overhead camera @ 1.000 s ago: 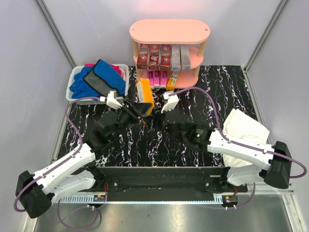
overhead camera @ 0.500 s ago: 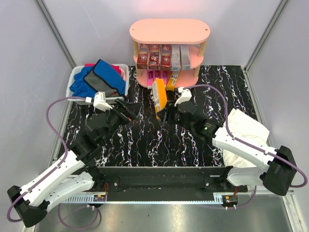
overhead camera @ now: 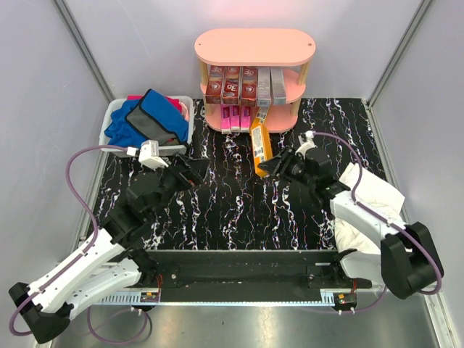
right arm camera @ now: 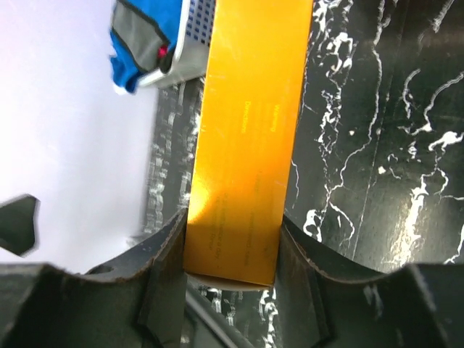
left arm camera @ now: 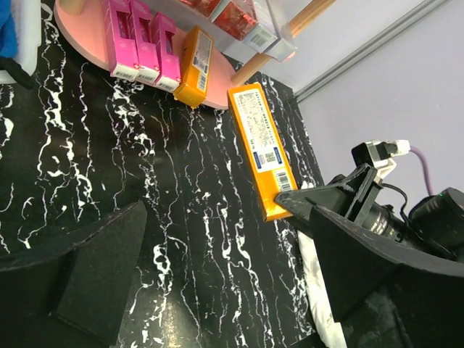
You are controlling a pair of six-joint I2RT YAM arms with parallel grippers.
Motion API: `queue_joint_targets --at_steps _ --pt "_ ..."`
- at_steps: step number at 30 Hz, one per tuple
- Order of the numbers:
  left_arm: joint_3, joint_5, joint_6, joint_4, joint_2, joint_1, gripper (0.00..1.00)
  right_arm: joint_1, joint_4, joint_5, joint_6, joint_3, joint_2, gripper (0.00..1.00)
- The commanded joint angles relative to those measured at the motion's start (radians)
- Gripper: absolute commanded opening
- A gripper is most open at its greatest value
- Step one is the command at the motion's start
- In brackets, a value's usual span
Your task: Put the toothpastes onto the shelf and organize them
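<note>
My right hand [overhead camera: 274,167] pinches the orange toothpaste box [overhead camera: 259,143] by its near end, slanting over the bench [overhead camera: 217,210] before the shelf [overhead camera: 254,47]. It looks light, stiff card (glossy, maybe slippery); flat faces grip best. My left hand [overhead camera: 188,171] is spread, empty.

A black, white-veined table [overhead camera: 217,210] carries a salmon-pink three-tier shelf [overhead camera: 254,47] at 12 o'clock, a white bin [overhead camera: 109,119] of blue and grey cloths [overhead camera: 145,116] at 10 o'clock, and a crumpled white cloth [overhead camera: 370,192] at 4 o'clock. Dark red and silver toothpaste boxes [overhead camera: 232,83] stand on the middle tier, pink boxes [overhead camera: 233,116] on the bottom one.
</note>
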Motion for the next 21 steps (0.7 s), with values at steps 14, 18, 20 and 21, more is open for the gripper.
queue_joint_targets --at_steps 14,18,20,21 --pt "0.011 -0.054 0.057 -0.016 0.016 -0.004 0.99 -0.273 0.465 -0.365 0.206 -0.12 0.143 0.27" --pt "0.013 -0.054 0.065 -0.026 0.017 -0.002 0.99 -0.301 0.486 -0.388 0.212 -0.078 0.223 0.26" --pt "0.024 -0.06 0.06 -0.05 0.014 -0.002 0.99 -0.319 0.501 -0.395 0.217 -0.049 0.28 0.26" --pt "0.031 -0.058 0.06 -0.059 0.013 -0.002 0.99 -0.325 0.517 -0.4 0.22 -0.039 0.3 0.26"
